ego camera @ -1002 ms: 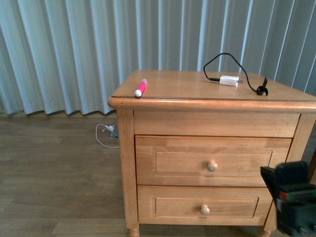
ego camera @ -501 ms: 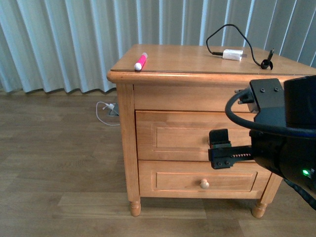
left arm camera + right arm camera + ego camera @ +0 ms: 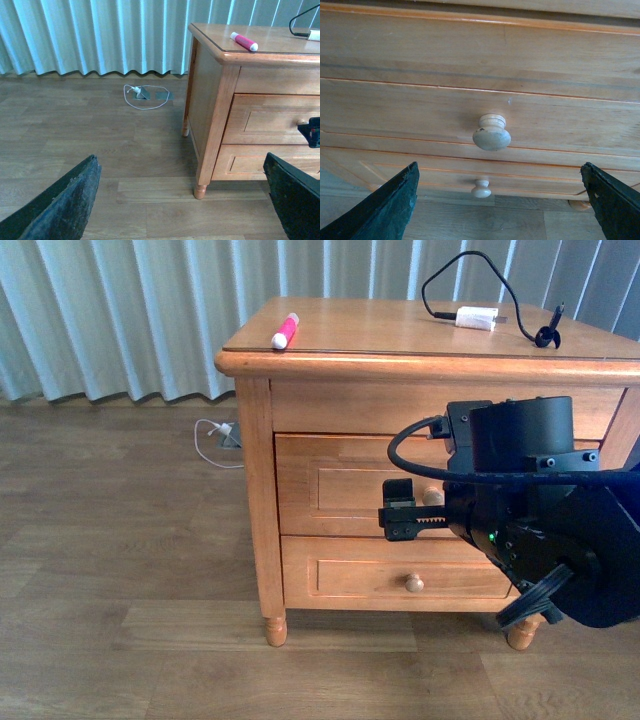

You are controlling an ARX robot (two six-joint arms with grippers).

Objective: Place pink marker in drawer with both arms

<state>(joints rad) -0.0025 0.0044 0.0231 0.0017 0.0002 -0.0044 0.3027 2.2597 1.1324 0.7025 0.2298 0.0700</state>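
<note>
Right arm has swung in from the near-right edge of the front view, where only its end showed a second ago; it now stands squarely before the nightstand, and over the last half second it has shifted left, bringing the right gripper point(image 3: 400, 510) level with the drawer point(image 3: 340, 485) and just beside its knob point(image 3: 432, 496); right wrist view confirms the line-up: the knob point(image 3: 491, 132) sits centred between the two fingers point(image 3: 385, 210), which are spread wide and touching nothing; no contact with the knob yet; drawer front point(image 3: 420, 110) sits flush, closed. Lower drawer point(image 3: 350, 578) untouched. Pink marker point(image 3: 285, 331) unmoved through all this; lies on the tabletop point(image 3: 400, 325) near the front-left corner, white end toward the front edge, well apart from the white charger plug point(image 3: 476, 317) at the far right. Left gripper point(image 3: 180, 159) hangs back to the left of the nightstand, over bare floor; its fingers point(image 3: 65, 205) likewise spread and empty; the marker point(image 3: 244, 41) shows in its view, up and to the right. Reading: the approach to the knob looks nearly done; likely next is a close on the knob and a pull outward, with the left arm free for the marker; task itself barely begun, since the drawer is shut and the marker unlifted.
</note>
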